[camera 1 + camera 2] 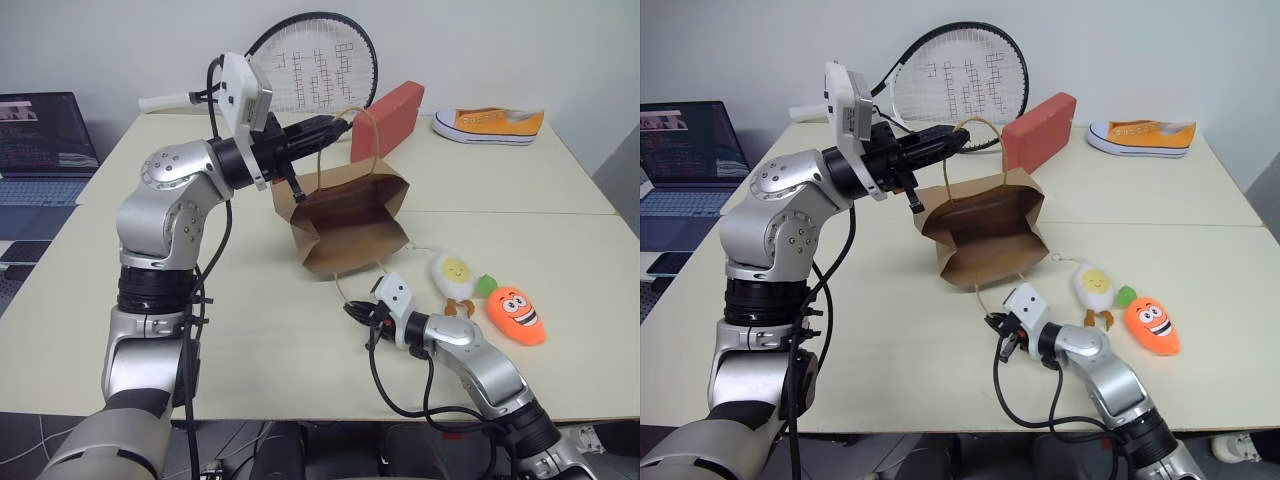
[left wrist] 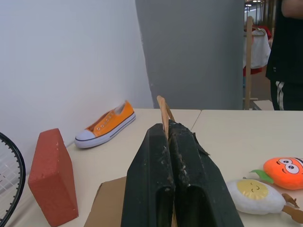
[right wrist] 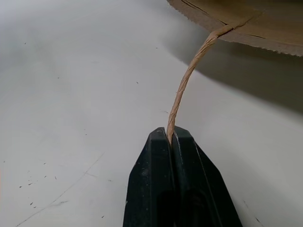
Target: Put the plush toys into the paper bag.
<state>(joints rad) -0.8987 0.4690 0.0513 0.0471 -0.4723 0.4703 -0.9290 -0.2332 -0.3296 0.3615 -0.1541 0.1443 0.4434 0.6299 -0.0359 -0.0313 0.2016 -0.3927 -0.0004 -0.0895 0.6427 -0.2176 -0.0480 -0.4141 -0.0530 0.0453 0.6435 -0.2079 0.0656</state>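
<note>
The brown paper bag [image 1: 345, 225] lies tilted at the table's middle, its open mouth facing me. My left gripper [image 1: 345, 124] is raised above it, shut on the bag's upper loop handle [image 2: 163, 111]. My right gripper [image 1: 354, 311] is low near the table's front, shut on the lower handle [image 3: 189, 75], which runs up to the bag's rim. Both plush toys lie on the table right of the bag: the white egg [image 1: 452, 273] with a yellow face and, beside it, the orange carrot [image 1: 516, 314].
A red block [image 1: 388, 118] leans behind the bag, with a tennis racket [image 1: 315, 65] further back. An orange-and-white sneaker [image 1: 488, 124] sits at the far right. A laptop [image 1: 40, 135] stands on the left. A person [image 2: 289, 52] stands beyond the table.
</note>
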